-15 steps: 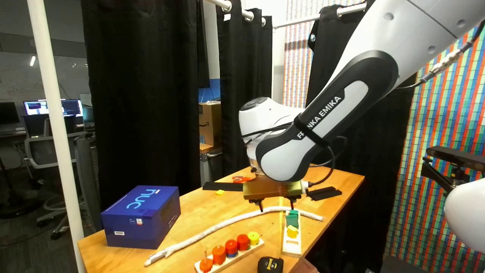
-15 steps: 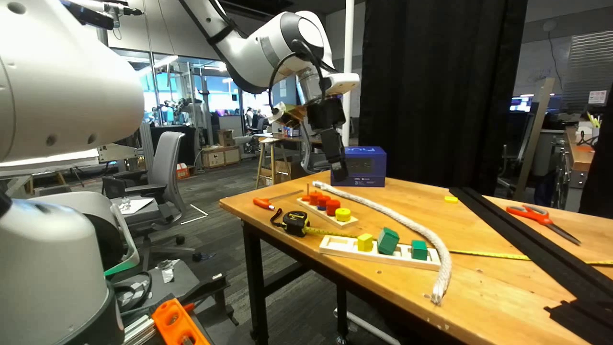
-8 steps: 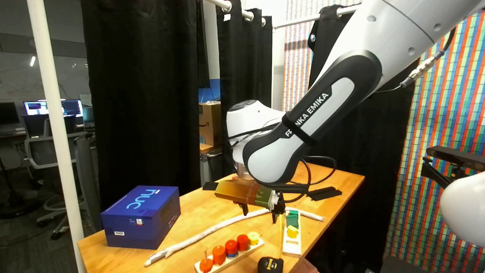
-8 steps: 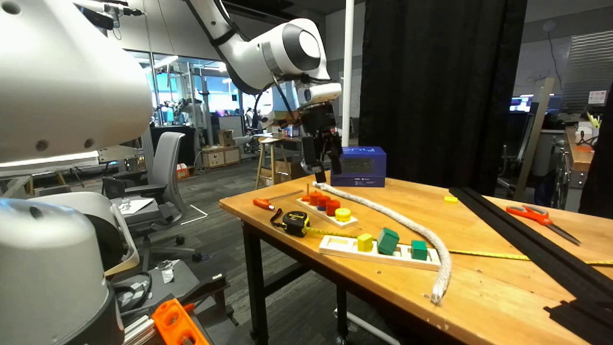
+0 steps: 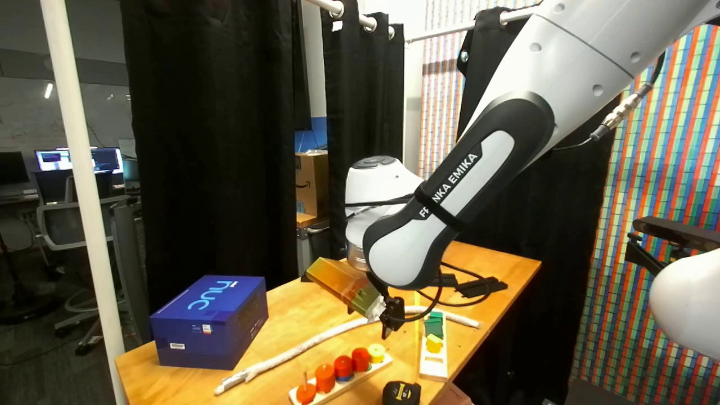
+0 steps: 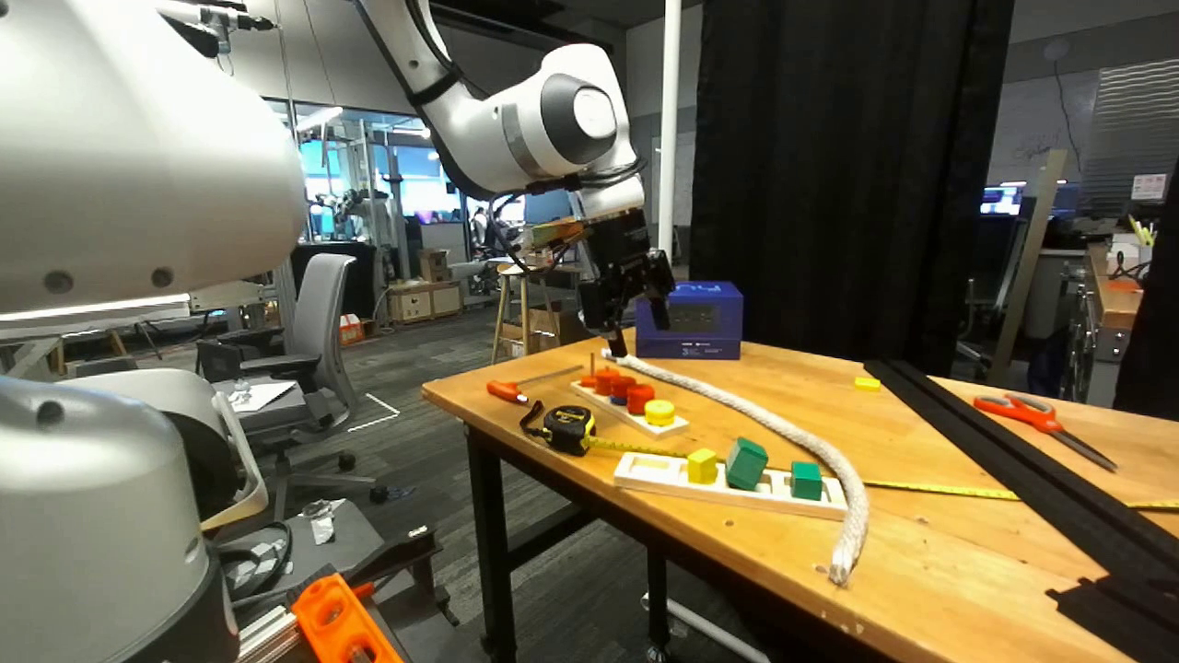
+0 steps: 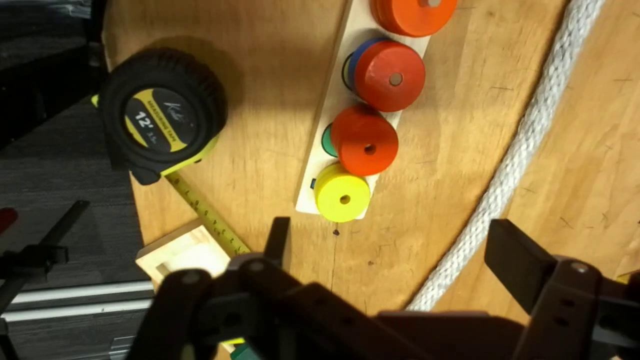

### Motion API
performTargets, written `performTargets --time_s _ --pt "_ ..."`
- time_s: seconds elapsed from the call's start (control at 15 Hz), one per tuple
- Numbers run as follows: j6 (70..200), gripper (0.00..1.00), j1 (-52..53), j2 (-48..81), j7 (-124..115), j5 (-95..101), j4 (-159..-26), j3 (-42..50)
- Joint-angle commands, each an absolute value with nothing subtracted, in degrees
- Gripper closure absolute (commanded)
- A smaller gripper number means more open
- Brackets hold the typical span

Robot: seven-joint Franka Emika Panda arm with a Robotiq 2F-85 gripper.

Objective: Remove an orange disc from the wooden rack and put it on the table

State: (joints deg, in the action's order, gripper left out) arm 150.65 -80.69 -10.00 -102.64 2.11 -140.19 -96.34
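The wooden rack (image 5: 360,378) is a pale strip on the table (image 5: 292,320), also seen in an exterior view (image 6: 629,419) and the wrist view (image 7: 312,167). It bears a row of stacked discs. An orange disc (image 7: 369,149) sits on a green one, tilted, between a yellow disc (image 7: 342,200) at the near end and a red-orange disc (image 7: 392,77) over blue. Another orange disc (image 7: 412,17) is cut off at the top; the rack's far end is out of that view. My gripper (image 7: 389,225) is open and empty above the table, beyond the yellow disc's end.
A white rope (image 7: 525,130) runs below my fingers, beside the rack. A tape measure (image 7: 160,115) with its tape out lies on the rack's other side. A wooden block tray (image 6: 728,494), a blue box (image 5: 208,320), orange scissors (image 6: 1022,412) and an orange-handled tool (image 6: 507,391) are around.
My gripper has moved left and lower in an exterior view, nearer the rack, and has turned about its axis. It stays open. The discs, rack and other objects have not moved.
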Motion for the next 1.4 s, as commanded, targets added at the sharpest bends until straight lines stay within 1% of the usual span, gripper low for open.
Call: performTargets --time_s 0.0,0.47,0.8,0.87,0.93,1.33 --pt "152.9 0.0 -88.7 -12.6 -104.2 -3.0 -140.3 -103.4" --pt "151.7 0.0 -104.6 -15.5 -97.0 -20.2 -137.4 -121.0" --pt "151.1 0.0 -114.0 -22.4 -89.6 -31.7 -132.7 -131.4" --pt "150.9 0.0 -115.4 -23.6 -88.8 -32.4 -131.5 -132.6" --pt "149.4 0.0 -110.7 -27.5 -84.7 -37.9 -130.1 -127.9" --pt "145.3 0.0 -111.7 -37.8 -78.0 -46.8 -123.2 -126.2"
